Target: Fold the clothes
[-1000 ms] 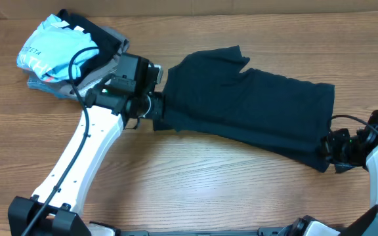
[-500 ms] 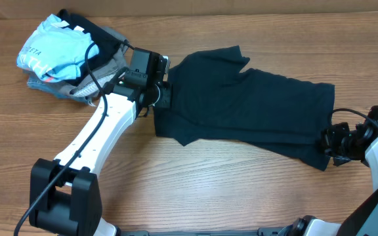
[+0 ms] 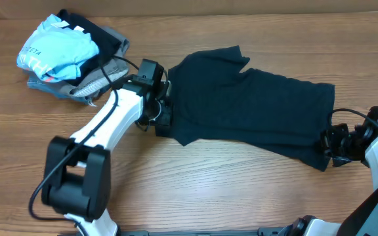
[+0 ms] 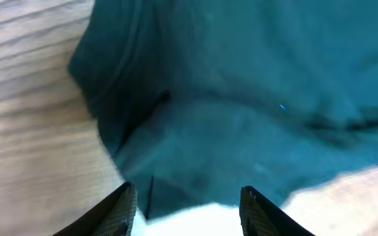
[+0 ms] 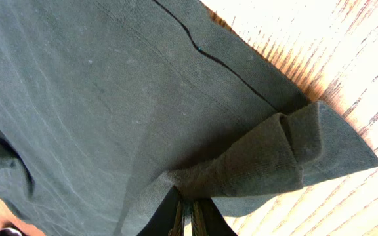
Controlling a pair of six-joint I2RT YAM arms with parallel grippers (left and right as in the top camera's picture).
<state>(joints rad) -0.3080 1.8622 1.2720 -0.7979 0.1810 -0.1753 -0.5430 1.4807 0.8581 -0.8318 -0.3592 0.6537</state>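
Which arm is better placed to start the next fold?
Right. The right gripper is shut on a corner of the dark shirt; the left gripper hangs open over the other end.

A wood-grain table (image 3: pixel 241 190) fills the view, with perhaps a pale wall (image 3: pixel 274 5) along its far edge.

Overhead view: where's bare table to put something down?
The widest bare table is the front strip, between the dark shirt and the near edge. There is also room at the back right, behind the shirt. It is crowded at the back left, where the pile of clothes sits beside the left hand.
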